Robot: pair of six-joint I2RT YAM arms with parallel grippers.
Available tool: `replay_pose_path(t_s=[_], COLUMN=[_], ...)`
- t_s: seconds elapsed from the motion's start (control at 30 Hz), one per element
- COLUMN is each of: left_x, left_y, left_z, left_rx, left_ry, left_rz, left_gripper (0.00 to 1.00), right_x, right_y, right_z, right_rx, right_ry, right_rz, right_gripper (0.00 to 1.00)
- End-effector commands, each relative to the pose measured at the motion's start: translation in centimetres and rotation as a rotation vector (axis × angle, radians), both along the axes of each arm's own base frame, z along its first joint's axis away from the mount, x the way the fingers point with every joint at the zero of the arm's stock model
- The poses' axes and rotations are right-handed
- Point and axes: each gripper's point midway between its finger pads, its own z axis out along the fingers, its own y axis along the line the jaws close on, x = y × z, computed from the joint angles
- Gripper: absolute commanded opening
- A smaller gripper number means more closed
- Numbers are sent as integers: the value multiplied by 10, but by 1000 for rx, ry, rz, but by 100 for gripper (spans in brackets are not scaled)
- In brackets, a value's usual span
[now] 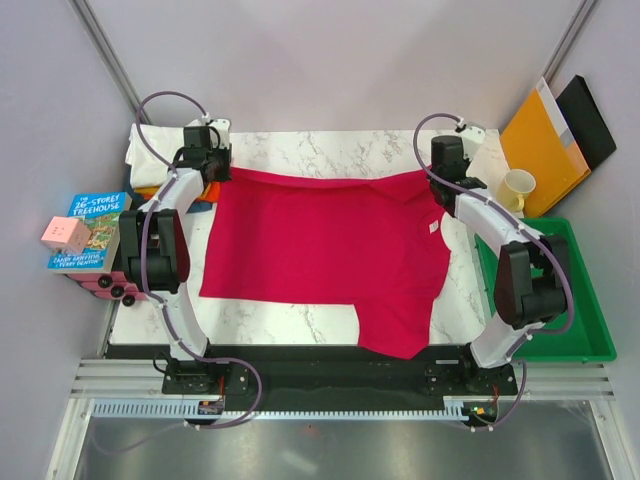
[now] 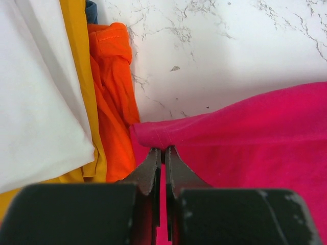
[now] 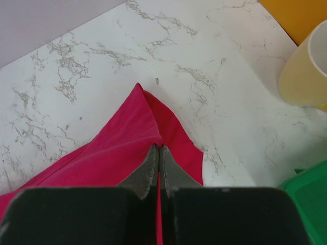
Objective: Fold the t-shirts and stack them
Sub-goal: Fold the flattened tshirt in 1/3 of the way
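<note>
A large crimson red t-shirt (image 1: 320, 255) lies spread across the marble table. My left gripper (image 1: 207, 163) is shut on its far left corner (image 2: 168, 133). My right gripper (image 1: 447, 170) is shut on its far right corner (image 3: 148, 127). Both corners are pinched between the closed jaws well above the table. A pile of other t-shirts sits at the far left: white (image 2: 36, 97), yellow-orange (image 2: 82, 66), orange (image 2: 110, 97), with a sliver of dark blue (image 2: 91, 10).
A green tray (image 1: 575, 300) stands right of the table. A pale yellow cup (image 1: 517, 188) and an orange-yellow envelope (image 1: 540, 145) are at the far right. Books (image 1: 90, 230) with a pink cube (image 1: 65, 234) lie off the left edge.
</note>
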Motion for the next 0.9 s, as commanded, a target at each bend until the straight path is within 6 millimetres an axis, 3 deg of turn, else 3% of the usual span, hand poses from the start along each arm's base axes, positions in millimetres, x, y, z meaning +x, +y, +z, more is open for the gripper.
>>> replay_pose_path(t_s=[0.0, 0.27, 0.4, 0.6, 0.87], left_x=[4, -5, -8, -16, -25], left_y=[7, 11, 17, 20, 20], left_z=[38, 39, 27, 2, -26], left_rx=[32, 40, 49, 52, 58], left_ry=[-91, -80, -57, -7, 56], left_rz=[11, 21, 35, 42, 32], left_gripper=[2, 2, 2, 2, 2], right_x=[-10, -38, -53, -79, -89], right_y=[-11, -8, -6, -9, -5], right_z=[29, 28, 7, -41, -81], right_rx=[26, 71, 97, 100, 138], right_ry=[-84, -61, -14, 88, 172], right_rz=[-47, -25, -24, -39, -51], right_gripper=[0, 0, 0, 0, 0])
